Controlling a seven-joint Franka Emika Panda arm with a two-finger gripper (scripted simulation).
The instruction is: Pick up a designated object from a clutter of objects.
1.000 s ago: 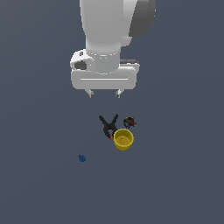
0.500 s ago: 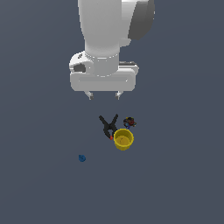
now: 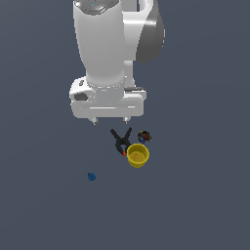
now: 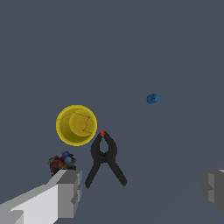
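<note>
My white two-fingered gripper (image 3: 110,120) hangs above the dark grey floor (image 3: 195,195) with its fingers (image 4: 65,192) spread wide, holding nothing. Just beyond it lie the black X-shaped clamp with orange tips (image 3: 120,140), the small dark multicoloured lump (image 3: 144,136) and the round yellow cup (image 3: 137,156). The tiny bright-blue elongated piece (image 3: 91,176) sits well apart, toward the exterior view's left.
</note>
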